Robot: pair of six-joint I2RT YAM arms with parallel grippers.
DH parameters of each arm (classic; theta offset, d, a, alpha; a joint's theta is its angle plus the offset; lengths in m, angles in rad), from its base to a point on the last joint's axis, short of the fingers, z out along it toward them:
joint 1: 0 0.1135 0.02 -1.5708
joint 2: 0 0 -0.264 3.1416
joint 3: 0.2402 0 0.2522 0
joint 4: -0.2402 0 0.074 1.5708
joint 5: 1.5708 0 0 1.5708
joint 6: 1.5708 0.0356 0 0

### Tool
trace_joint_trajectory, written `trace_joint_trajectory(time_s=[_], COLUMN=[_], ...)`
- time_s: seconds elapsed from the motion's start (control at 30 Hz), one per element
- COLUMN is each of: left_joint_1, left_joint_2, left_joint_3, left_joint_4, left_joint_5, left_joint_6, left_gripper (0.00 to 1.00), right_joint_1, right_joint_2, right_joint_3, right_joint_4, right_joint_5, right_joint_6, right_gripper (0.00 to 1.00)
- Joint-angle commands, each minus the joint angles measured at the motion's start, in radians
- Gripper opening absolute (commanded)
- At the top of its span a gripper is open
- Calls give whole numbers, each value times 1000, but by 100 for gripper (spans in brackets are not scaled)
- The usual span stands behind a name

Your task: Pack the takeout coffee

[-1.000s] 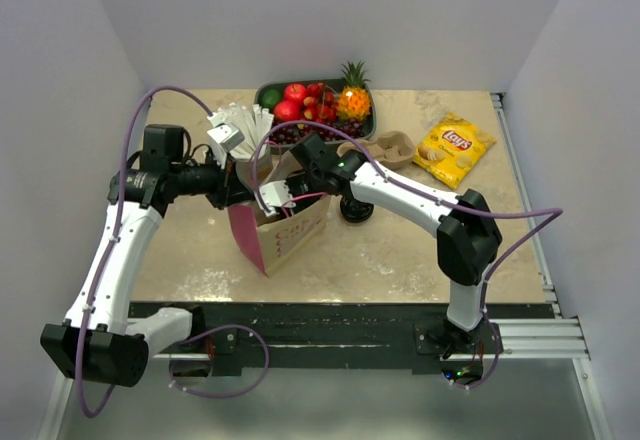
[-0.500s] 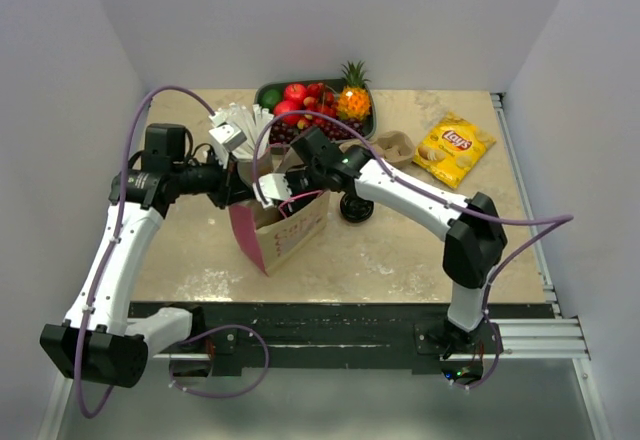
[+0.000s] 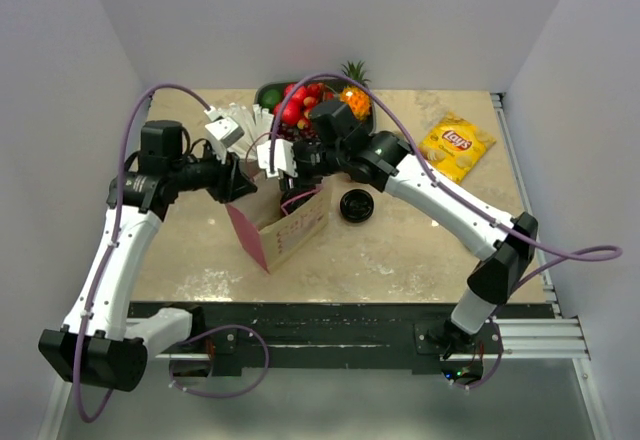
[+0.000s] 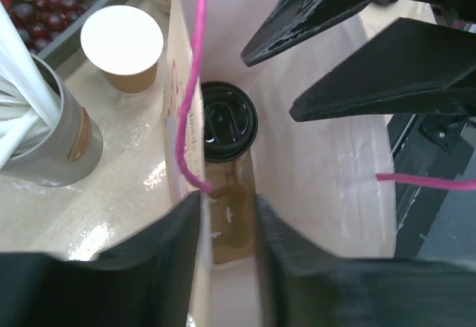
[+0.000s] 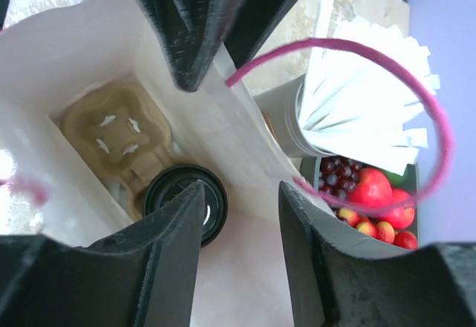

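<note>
Left gripper (image 4: 228,214) held parted astride the paper bag (image 3: 292,230) rim; right gripper (image 5: 242,193) held parted above its mouth.

Yellow chip bag (image 3: 455,146) lies right; fruit tray (image 3: 266,90) at back — black lid (image 3: 355,205) mid-table.

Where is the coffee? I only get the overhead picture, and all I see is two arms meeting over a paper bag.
Observer: The left wrist camera looks straight down into the bag. The takeout coffee stands at the bottom with its black lid facing up.
Visitor: Is it just loose in there?
Observer: It doesn't look loose. The right wrist camera shows it sitting in one pocket of a cardboard cup carrier on the bag's floor.
Visitor: Is a hand holding it?
Observer: No. The right hand is open above it, with nothing between its fingers.
</note>
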Motion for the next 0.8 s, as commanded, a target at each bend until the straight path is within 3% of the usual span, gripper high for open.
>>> trace_joint_trajectory(time_s=[0.0,0.17,0.43,0.6,0.77], left_joint_1=[-5,-5,-5,-5,49], left_joint_2=[-56,-71,-31,-27,29], left_joint_3=[53,163,350,291,245], left_joint_4=[65,64,87,173,159], left_joint_5=[-15,-46,-81,-326,-549], left_joint_6=[-31,-17,-12,-26,-11], left_gripper=[47,67,74,72,68], right_joint_1=[4,-1,-103,-192,-251], right_joint_2=[-83,-129,-129,-88,-104], right_joint_3=[39,62,110,125,79], right_joint_4=[51,111,271,318,347], right_joint_5=[31,104,201,278,237], right_joint_6=[110,176,475,694,710], right_gripper=[49,53,54,51,51])
